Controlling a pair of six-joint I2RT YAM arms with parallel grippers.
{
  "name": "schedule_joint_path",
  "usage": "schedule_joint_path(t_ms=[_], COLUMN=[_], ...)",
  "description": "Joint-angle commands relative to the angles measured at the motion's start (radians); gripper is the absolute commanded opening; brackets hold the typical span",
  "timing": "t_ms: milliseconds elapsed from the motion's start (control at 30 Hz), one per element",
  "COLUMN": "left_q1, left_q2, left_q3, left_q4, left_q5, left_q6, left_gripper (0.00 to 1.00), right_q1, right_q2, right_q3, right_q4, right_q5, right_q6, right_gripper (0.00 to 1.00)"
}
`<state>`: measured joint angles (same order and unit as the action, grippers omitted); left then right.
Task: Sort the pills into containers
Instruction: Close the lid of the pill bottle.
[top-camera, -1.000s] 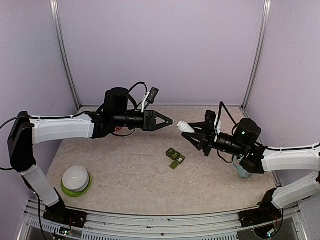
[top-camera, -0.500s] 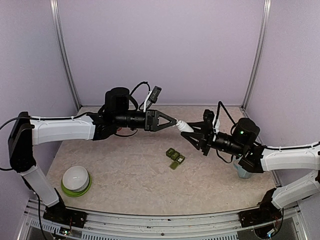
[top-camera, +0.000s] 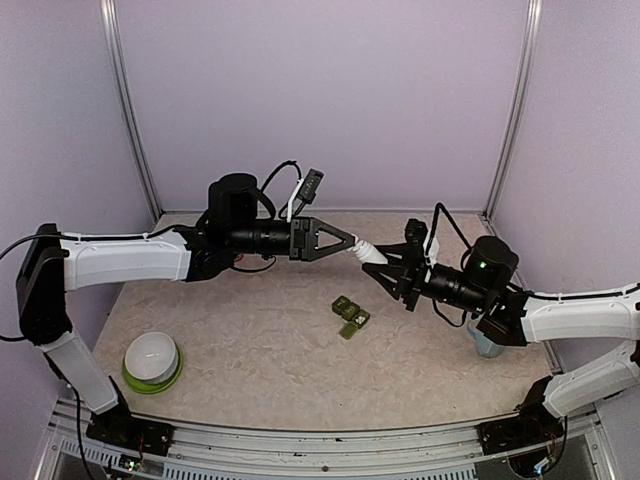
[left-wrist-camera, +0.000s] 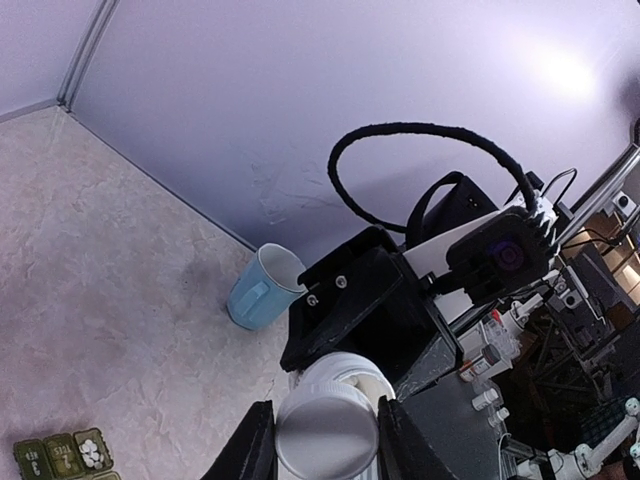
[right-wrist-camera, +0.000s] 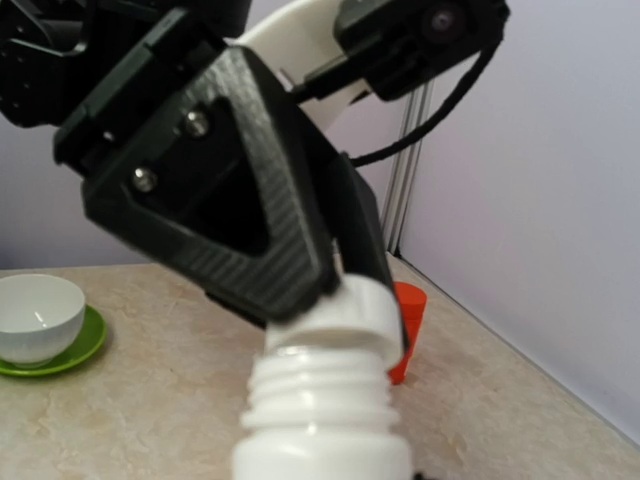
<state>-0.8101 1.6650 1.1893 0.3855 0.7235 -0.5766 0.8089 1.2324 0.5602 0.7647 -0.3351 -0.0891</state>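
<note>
Containers (top-camera: 350, 316) are lying on the counter (top-camera: 250, 335), below the gap between both pincers and well apart from them. Left pincer (top-camera: 355, 245) is clamping the cap (right-wrist-camera: 345, 312), which is sitting tilted over the white bottle (right-wrist-camera: 325, 420). Right pincer (top-camera: 388, 265) is gripping that bottle's body.

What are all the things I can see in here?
pill bottle: one, white, held in the air between both claws
cap: one, white, tilted on the pill bottle's neck
containers: one strip of three, dark green, mid-table; white pills in an end compartment
bowl: one, white, near left, on the saucer
saucer: one, green
cup: one, light blue, beside the right arm
orange-red bottle: one, behind the left arm
table: one, beige
left claw: black, gripping the cap
right claw: black, gripping the pill bottle
</note>
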Motion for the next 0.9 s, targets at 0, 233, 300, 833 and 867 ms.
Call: schedule_joint_path(t_ms=[0, 233, 300, 833, 867], left_q1=[-0.017, -0.031, -0.031, -0.040, -0.040], left_q2=[-0.009, 0.019, 0.020, 0.068, 0.070], left_q3=[-0.011, -0.002, 0.001, 0.062, 0.062], left_q4=[0.065, 0.058, 0.041, -0.106, -0.111], left_q5=[0.030, 0.024, 0.013, -0.055, -0.058], left_q6=[-0.024, -0.025, -0.017, -0.004, -0.008], left_gripper=[0.31, 0.31, 0.31, 0.31, 0.31], right_q1=[0.010, 0.010, 0.011, 0.042, 0.044], right_q2=[0.004, 0.001, 0.000, 0.018, 0.015], right_q3=[0.027, 0.025, 0.025, 0.059, 0.059], right_q4=[0.004, 0.008, 0.010, -0.060, -0.063], right_q5=[0.014, 0.011, 0.011, 0.182, 0.198], right_q6=[-0.004, 0.000, 0.001, -0.058, -0.065], right_gripper=[0.11, 0.11, 0.11, 0.11, 0.11])
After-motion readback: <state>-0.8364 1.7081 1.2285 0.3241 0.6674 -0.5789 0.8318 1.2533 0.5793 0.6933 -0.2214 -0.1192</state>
